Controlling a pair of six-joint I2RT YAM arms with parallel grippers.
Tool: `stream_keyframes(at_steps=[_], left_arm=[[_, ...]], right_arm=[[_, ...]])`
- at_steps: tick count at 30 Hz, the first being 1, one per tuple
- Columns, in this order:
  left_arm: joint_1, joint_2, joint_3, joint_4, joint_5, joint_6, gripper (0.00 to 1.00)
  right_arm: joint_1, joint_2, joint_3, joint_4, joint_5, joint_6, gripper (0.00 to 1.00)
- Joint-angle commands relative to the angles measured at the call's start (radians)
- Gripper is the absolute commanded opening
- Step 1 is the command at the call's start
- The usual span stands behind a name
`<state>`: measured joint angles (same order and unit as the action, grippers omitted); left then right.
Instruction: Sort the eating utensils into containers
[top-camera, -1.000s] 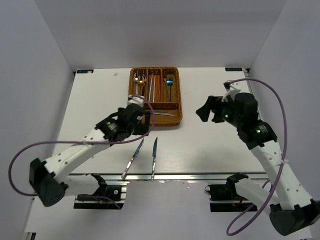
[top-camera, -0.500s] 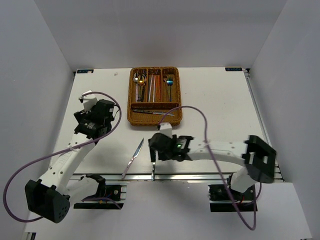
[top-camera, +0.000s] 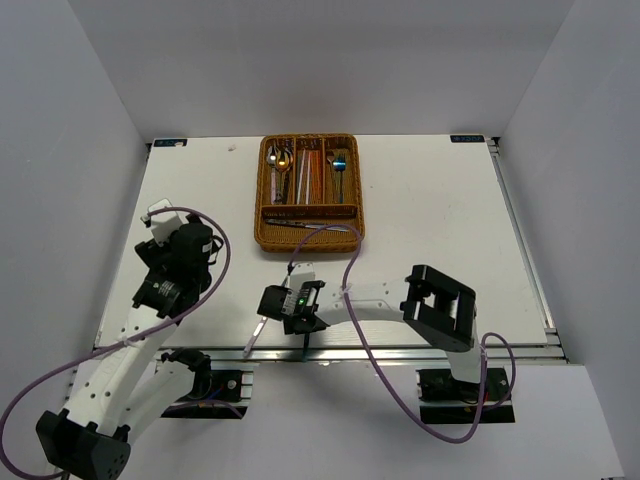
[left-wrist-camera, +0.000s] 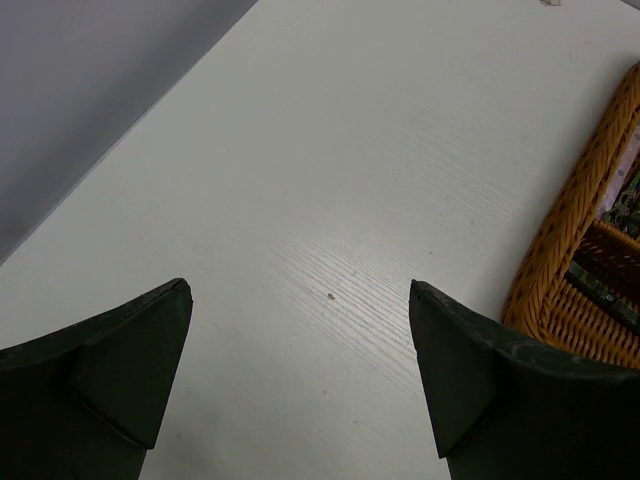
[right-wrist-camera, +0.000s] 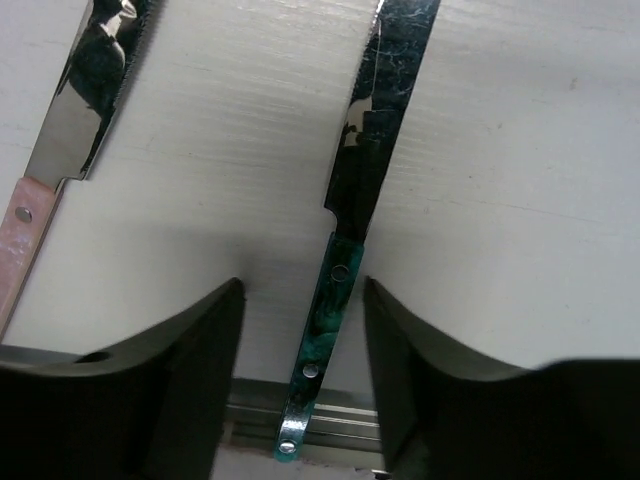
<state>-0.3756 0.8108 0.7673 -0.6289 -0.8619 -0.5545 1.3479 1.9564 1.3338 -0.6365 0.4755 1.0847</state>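
The green-handled knife (right-wrist-camera: 385, 100), flat with a mirror-bright steel blade and a marbled grip, is lying between the spread fingers of the right claw (right-wrist-camera: 302, 290). That claw is gripping nothing, and contact cannot be confirmed. A pink-handled knife (right-wrist-camera: 70, 120) is lying just left of the claw. The left claw (left-wrist-camera: 300, 290) is hanging released and empty over the grained white table (left-wrist-camera: 330, 150), with the woven wicker tray (left-wrist-camera: 565, 260) to its right.
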Motion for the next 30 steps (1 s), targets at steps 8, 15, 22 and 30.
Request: stream_keyframes(at_steps=[8, 15, 22, 30], left_arm=[[0.003, -0.030, -0.014, 0.046, 0.047, 0.042, 0.98], [0.003, -0.028, -0.014, 0.051, 0.057, 0.056, 0.98], [0.003, -0.044, -0.022, 0.063, 0.067, 0.073, 0.98], [0.001, -0.076, -0.025, 0.086, 0.084, 0.088, 0.98]], right_arm=[[0.000, -0.069, -0.186, -0.019, -0.002, 0.175, 0.19], [0.002, -0.212, -0.222, -0.061, 0.069, 0.167, 0.00], [-0.004, -0.511, -0.242, 0.080, 0.034, -0.211, 0.00], [-0.234, -0.559, -0.193, 0.418, -0.223, -1.194, 0.00]])
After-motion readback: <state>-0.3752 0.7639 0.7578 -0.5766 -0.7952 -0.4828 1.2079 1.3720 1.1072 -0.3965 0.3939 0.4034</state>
